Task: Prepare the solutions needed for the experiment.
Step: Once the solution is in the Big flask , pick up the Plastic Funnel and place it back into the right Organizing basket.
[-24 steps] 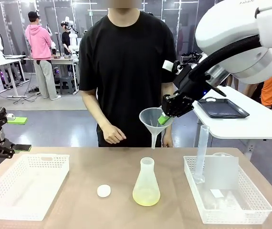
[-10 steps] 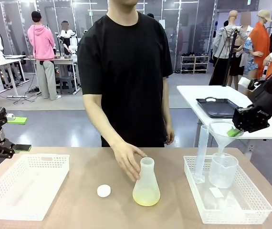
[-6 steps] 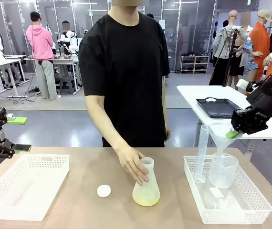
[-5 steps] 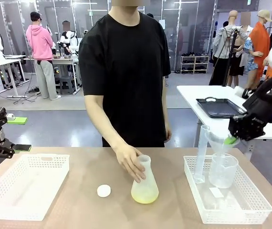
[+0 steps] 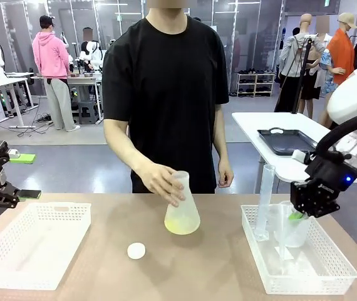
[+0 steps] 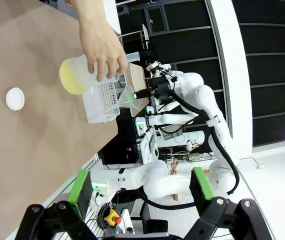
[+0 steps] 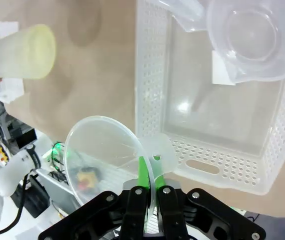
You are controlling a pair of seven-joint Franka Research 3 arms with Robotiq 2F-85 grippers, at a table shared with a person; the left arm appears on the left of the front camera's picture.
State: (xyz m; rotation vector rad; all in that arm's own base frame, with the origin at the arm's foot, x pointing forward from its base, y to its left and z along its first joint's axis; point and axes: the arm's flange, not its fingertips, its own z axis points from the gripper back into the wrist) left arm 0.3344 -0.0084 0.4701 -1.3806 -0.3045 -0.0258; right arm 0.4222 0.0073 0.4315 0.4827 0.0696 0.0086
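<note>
1. Front view, centre of frame: the solutions (image 5: 181,226) sit as a shallow pale yellow-green layer in the bottom of a translucent conical flask (image 5: 183,210).
2. Flask is tilted, neck leaning toward upper left; its base appears clear of the tabletop.
3. The person's hand (image 5: 160,181) wraps the flask neck from the left.
4. Left wrist view, upper left: same flask (image 6: 82,75) lies sideways in frame, the liquid (image 6: 71,80) pooled at its wide end, the hand (image 6: 102,47) over the neck.
5. Right wrist view, upper left: flask bottom (image 7: 20,52) shows its yellow tint.
6. Small white cap (image 5: 136,251) lies on the table (image 5: 222,269), lower left of the flask and apart from it.
7. Right basket (image 5: 304,286), lower right, holds a clear beaker (image 5: 296,235) and an upright measuring cylinder (image 5: 265,200) at its left end.
8. Right gripper (image 5: 298,215) hangs over that basket, just above the beaker.
9. Right wrist view: its jaws are pinched together on the rim of a clear funnel (image 7: 102,150); the beaker (image 7: 255,37) sits upper right.
10. Left basket (image 5: 47,205) stands lower left.
11. Left gripper (image 5: 25,177) is at the left edge, above the table's edge, jaws spread wide with nothing between them; the green pads (image 6: 80,185) stand well apart.
</note>
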